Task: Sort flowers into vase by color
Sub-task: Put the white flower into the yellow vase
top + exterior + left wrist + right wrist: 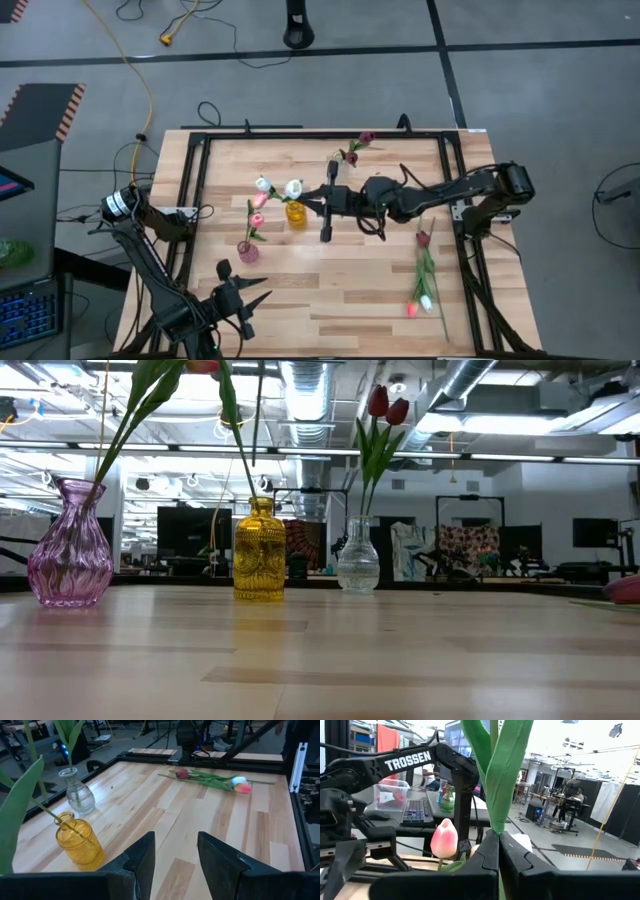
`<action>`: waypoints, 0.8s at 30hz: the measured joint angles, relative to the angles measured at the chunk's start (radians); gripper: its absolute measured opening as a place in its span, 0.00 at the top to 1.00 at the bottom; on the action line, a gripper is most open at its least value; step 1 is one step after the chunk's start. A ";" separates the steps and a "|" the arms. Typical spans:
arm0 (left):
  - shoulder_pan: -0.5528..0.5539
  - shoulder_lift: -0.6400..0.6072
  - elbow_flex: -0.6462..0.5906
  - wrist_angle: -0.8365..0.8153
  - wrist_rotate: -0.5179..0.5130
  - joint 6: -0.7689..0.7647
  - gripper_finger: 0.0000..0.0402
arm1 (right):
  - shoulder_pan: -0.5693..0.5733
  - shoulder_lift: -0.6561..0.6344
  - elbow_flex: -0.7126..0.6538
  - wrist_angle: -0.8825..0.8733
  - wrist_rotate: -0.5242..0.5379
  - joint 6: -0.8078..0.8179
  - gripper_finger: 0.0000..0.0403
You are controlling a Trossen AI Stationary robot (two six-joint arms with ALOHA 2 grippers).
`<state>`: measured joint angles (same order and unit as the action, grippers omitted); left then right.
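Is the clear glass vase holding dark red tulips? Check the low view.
Yes. In the low view, two dark red tulips stand on green stems in the clear glass vase, beside the yellow glass vase.

Low down, the ribbed purple glass vase point(69, 543) and amber textured glass bottle vase point(259, 550) have their tulip heads chopped off by the frame top. The right gripper point(498, 851) pinches a green stem point(501, 775), bloom out of shot.

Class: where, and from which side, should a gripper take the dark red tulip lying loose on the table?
Grip the dark red tulip on its bare stem just below the head, coming straight down from above: it lies flat, its stem running toward the pink and white heads, leaving that upper stretch clear.
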<state>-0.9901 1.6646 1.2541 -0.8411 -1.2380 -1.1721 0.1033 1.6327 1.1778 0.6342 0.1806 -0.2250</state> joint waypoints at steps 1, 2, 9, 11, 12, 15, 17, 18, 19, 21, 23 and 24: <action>0.000 0.000 0.000 0.004 0.000 -0.001 0.66 | -0.001 -0.001 0.000 -0.006 0.000 0.005 0.93; 0.000 0.000 0.000 0.006 0.000 -0.001 0.66 | -0.004 -0.001 0.000 -0.015 0.002 0.015 0.93; 0.000 0.000 0.000 0.016 0.001 -0.002 0.66 | -0.035 0.009 0.000 -0.105 0.005 0.042 0.93; 0.000 0.000 0.000 0.022 0.000 -0.002 0.66 | -0.041 0.009 0.000 -0.111 0.008 0.044 0.93; 0.000 0.000 0.000 0.022 0.000 -0.002 0.66 | -0.042 0.009 0.000 -0.111 0.008 0.044 0.93; 0.000 0.000 0.000 0.022 0.000 -0.002 0.66 | -0.041 0.009 0.000 -0.110 0.008 0.044 0.93; 0.000 0.000 0.000 0.023 0.000 -0.002 0.66 | -0.041 0.009 0.000 -0.111 0.007 0.048 0.93; 0.000 0.000 0.000 0.024 0.000 -0.002 0.66 | -0.041 0.009 0.000 -0.112 0.007 0.054 0.93; 0.000 0.000 0.000 0.024 0.000 -0.002 0.66 | -0.041 0.009 0.000 -0.114 0.006 0.062 0.93; 0.000 0.000 0.000 0.024 0.000 -0.002 0.66 | -0.041 0.009 0.000 -0.111 0.006 0.067 0.93; 0.000 0.000 0.000 0.024 0.000 -0.002 0.66 | -0.041 0.009 0.000 -0.110 0.006 0.068 0.93; 0.000 0.000 0.000 0.024 0.000 -0.002 0.66 | -0.041 0.009 0.000 -0.111 0.006 0.068 0.93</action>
<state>-0.9901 1.6646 1.2541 -0.8169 -1.2381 -1.1740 0.0628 1.6413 1.1778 0.5233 0.1871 -0.1574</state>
